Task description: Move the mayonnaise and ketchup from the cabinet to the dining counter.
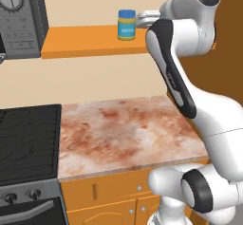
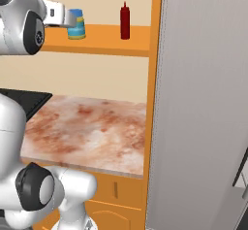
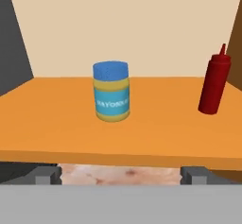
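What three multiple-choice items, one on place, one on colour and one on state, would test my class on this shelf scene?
1. Where does the ketchup stand?
A. On the orange cabinet shelf
B. On the marbled worktop
C. On the cooktop

2. What colour is the lid of the mayonnaise?
A. Red
B. Blue
C. White

3. How is the gripper?
A. Shut on the mayonnaise
B. Shut on the ketchup
C. Open, short of the mayonnaise

Answers: 1 A, the bottle stands on the shelf board beside the jar. 2 B, the hand view shows a blue cap. 3 C, both fingertips stand wide apart at the shelf's front edge, the jar untouched.
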### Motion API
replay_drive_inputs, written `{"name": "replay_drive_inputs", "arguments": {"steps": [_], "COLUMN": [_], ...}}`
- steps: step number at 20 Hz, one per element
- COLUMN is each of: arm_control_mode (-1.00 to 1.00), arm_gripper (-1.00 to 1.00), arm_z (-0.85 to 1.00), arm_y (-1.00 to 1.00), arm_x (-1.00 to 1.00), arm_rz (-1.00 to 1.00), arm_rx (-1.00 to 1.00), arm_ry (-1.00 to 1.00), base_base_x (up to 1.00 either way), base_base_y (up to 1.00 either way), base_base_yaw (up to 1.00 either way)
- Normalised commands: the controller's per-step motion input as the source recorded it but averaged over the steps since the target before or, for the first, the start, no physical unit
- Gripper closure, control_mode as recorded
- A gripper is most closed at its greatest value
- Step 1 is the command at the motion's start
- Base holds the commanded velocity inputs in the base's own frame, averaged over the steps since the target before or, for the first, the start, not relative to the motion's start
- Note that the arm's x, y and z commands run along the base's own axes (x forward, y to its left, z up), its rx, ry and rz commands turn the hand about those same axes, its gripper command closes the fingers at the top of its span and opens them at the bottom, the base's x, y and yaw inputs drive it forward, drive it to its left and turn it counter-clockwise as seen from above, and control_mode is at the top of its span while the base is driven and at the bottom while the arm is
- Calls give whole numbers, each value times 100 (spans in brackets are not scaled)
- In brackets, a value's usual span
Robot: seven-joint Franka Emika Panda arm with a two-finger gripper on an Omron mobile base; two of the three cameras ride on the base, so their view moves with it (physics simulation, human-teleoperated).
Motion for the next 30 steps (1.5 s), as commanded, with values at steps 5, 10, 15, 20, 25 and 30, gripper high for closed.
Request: {"name": "replay_drive_inputs", "arguments": {"steps": [5, 10, 15, 20, 25, 30], "arm_control_mode": [-100, -100, -100, -100, -100, -100], "arm_gripper": [-100, -100, -100, -100, -100, -100], "arm_z": [10, 1, 0, 0, 0, 0], "arm_y": [21, 6, 0, 0, 1, 0], "arm_x": [22, 24, 25, 24, 30, 34], "arm_rz": [1, 0, 0, 0, 0, 0], "arm_rx": [0, 0, 0, 0, 0, 0], "arm_ry": [0, 0, 0, 1, 5, 7], "base_base_x": [0, 0, 0, 0, 0, 0], "base_base_y": [0, 0, 0, 0, 0, 0], "base_base_yaw": [0, 0, 0, 0, 0, 0]}}
